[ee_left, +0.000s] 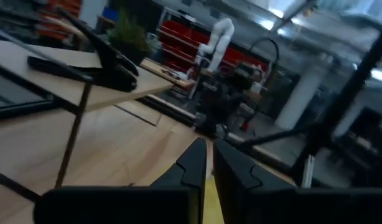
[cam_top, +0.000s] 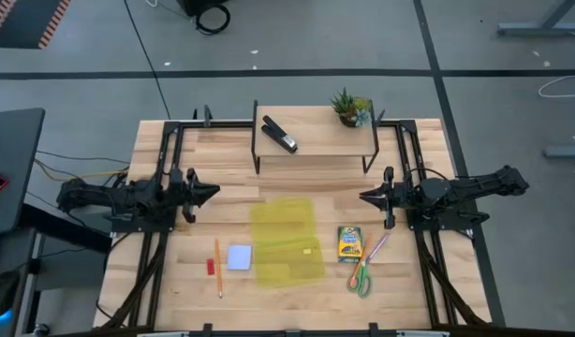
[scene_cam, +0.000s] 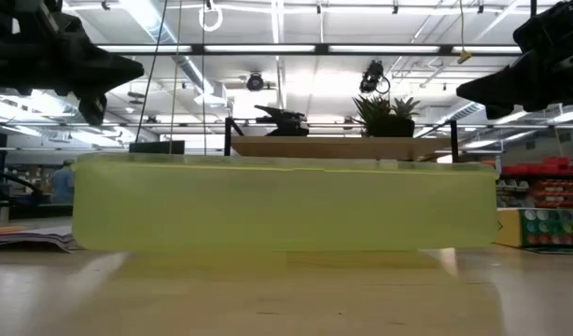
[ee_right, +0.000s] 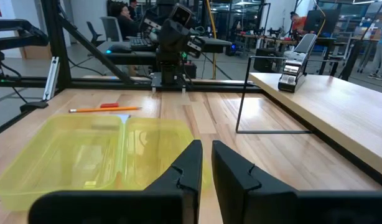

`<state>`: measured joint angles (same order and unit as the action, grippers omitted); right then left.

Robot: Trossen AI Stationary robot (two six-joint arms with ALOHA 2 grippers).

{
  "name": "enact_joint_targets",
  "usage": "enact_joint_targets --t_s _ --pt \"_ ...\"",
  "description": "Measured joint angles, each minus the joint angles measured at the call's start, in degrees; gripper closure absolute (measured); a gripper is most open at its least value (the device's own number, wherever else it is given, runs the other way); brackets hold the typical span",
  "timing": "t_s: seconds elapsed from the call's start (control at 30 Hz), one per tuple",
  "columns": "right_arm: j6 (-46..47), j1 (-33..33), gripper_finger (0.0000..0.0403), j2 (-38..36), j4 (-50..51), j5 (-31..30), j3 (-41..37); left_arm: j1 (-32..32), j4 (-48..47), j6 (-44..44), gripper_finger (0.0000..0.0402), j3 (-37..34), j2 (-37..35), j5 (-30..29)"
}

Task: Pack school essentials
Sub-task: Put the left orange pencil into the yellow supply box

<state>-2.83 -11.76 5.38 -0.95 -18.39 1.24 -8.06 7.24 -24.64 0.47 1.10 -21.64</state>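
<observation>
The school essentials lie on the near part of the table in the high view. An orange pencil (cam_top: pixel 218 267), a red eraser (cam_top: pixel 211 267) and a pale blue notepad (cam_top: pixel 239 257) are left of the open yellow case (cam_top: pixel 286 241). A crayon box (cam_top: pixel 349 243), a purple pen (cam_top: pixel 376 247) and green-handled scissors (cam_top: pixel 362 278) are on its right. My left gripper (cam_top: pixel 215 194) hangs shut above the table's left part, pointing level toward the middle, rolled a little to one side in its wrist view (ee_left: pixel 209 168). My right gripper (cam_top: pixel 362 197) hangs shut on the right, facing it, with nothing between its fingers (ee_right: pixel 206 165).
A wooden shelf (cam_top: pixel 316 140) on thin black legs stands at the table's far side, with a black stapler (cam_top: pixel 279 134) and a small potted plant (cam_top: pixel 350 108) on it. The yellow case (scene_cam: pixel 285 203) fills the middle of the low view. Bare wood lies between the grippers.
</observation>
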Motion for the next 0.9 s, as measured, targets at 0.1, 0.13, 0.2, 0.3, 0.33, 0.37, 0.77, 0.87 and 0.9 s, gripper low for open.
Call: enact_joint_targets --t_s 0.1,0.13,0.2,0.3,0.33,0.37,0.77,0.87,0.9 --pt "-0.02 0.01 0.0361 -0.01 0.00 0.00 0.01 0.03 0.11 -9.95 0.0366 0.00 0.00 -0.07" --pt "0.00 0.01 0.0361 0.01 0.00 0.00 0.01 0.03 0.16 -13.84 0.0367 0.00 0.00 -0.08" --pt "0.00 0.01 0.0361 0.01 0.00 0.00 0.00 0.03 0.27 -21.25 0.0370 0.00 0.00 -0.05" --pt "0.00 0.00 0.0361 0.00 0.00 0.00 0.00 0.03 1.30 -27.41 0.0376 0.00 0.00 1.69" --pt "0.00 0.01 0.0361 0.00 0.00 0.00 0.00 0.00 2.85 -27.56 0.0377 0.01 0.02 2.55" --pt "0.00 0.00 0.0361 0.01 0.00 0.00 0.01 -0.09 3.97 -27.43 0.0379 0.24 0.00 3.14" --pt "0.00 0.00 0.0361 0.01 0.00 0.00 0.01 -2.15 -33.07 -25.71 0.0362 23.07 8.68 2.28" --pt "0.00 0.01 0.0361 -0.01 0.00 0.00 0.01 -2.94 -42.27 -29.36 0.0366 28.50 13.91 6.44" --pt "0.00 0.00 0.0361 0.01 0.00 0.00 0.01 -3.31 -44.98 -30.69 0.0367 30.01 15.71 7.93"
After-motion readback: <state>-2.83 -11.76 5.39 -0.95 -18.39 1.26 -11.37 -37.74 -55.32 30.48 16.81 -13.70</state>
